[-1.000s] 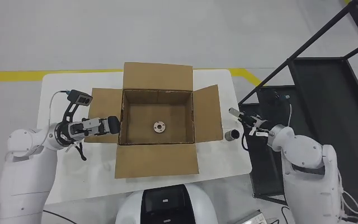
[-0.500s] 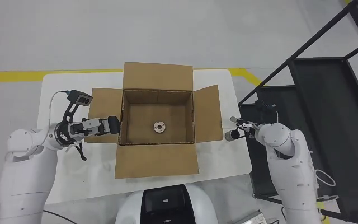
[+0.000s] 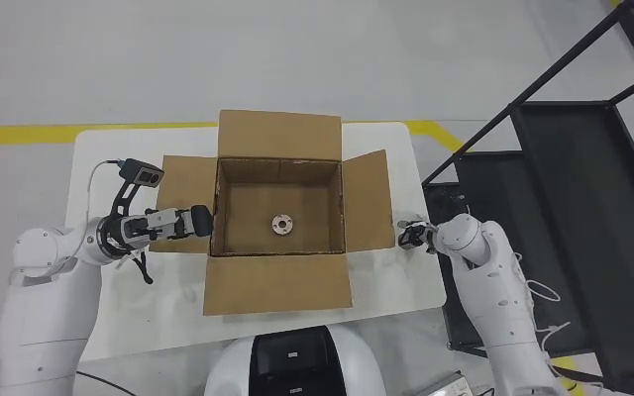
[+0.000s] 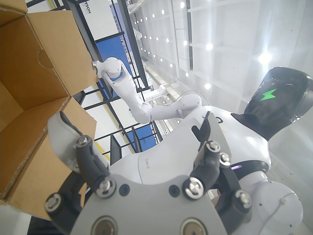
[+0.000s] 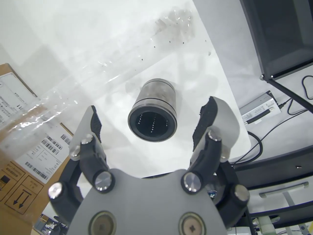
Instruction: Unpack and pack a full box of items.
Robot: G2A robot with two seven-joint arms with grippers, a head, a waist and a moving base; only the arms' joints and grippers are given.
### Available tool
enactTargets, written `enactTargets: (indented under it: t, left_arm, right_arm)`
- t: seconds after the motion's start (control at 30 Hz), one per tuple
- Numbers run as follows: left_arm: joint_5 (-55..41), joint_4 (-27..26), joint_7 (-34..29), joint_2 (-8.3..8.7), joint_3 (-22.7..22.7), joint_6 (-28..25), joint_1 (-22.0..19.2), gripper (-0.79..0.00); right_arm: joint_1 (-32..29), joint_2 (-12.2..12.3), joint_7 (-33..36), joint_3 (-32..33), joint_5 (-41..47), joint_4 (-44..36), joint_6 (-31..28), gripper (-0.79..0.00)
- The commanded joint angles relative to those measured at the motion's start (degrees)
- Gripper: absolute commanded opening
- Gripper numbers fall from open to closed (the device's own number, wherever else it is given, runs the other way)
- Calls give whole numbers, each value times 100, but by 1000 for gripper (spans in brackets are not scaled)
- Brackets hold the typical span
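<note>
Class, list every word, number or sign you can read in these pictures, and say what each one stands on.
White labels on the box: barcodes and fine print, too small to read.
Arrows printed on the box: two, side by side, a sign without words.
Wall panel: lettering partly hidden; no whole word reads.

White table [image 3: 386,287]: open box [image 3: 277,285], cylinder [image 5: 152,113], perhaps film [image 5: 171,23].
</note>
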Motion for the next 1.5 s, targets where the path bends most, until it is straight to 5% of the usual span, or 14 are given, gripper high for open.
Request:
enactTargets:
  t: [0.0, 0.17, 0.33, 0.6, 0.87, 0.9, 0.93, 0.97, 1.0, 1.03, 1.47]
  left_arm:
    - [0, 0, 0, 0, 0, 0, 0, 0]
    - [0, 0, 0, 0, 0, 0, 0, 0]
    - [0, 0, 0, 0, 0, 0, 0, 0]
    - [0, 0, 0, 0, 0, 0, 0, 0]
    - [0, 0, 0, 0, 0, 0, 0, 0]
    - [0, 0, 0, 0, 0, 0, 0, 0]
    - [0, 0, 0, 0, 0, 0, 0, 0]
    - [0, 0, 0, 0, 0, 0, 0, 0]
    - [0, 0, 0, 0, 0, 0, 0, 0]
    - [0, 0, 0, 0, 0, 0, 0, 0]
    - [0, 0, 0, 0, 0, 0, 0, 0]
  right_arm:
    - [38, 0, -37, -33, 21, 93, 2, -188]
    - [118, 4, -132, -67, 77, 267, 17, -514]
    - [167, 13, -171, -92, 132, 342, 5, -705]
    - [-71, 56, -132, 17, 182, -102, 25, -785]
    - [-184, 75, -89, -13, 296, -222, 18, -785]
    - [-164, 73, -79, -52, 292, -194, 21, -779]
    - [-128, 70, -72, -106, 277, -152, 27, -690]
    - [-80, 67, -74, -160, 278, -82, 50, -508]
    - [-56, 65, -80, -183, 274, -50, 57, -172]
    - [-14, 64, -81, -226, 271, 2, 76, 0]
    - [-222, 99, -47, -350, 146, -381, 191, 0]
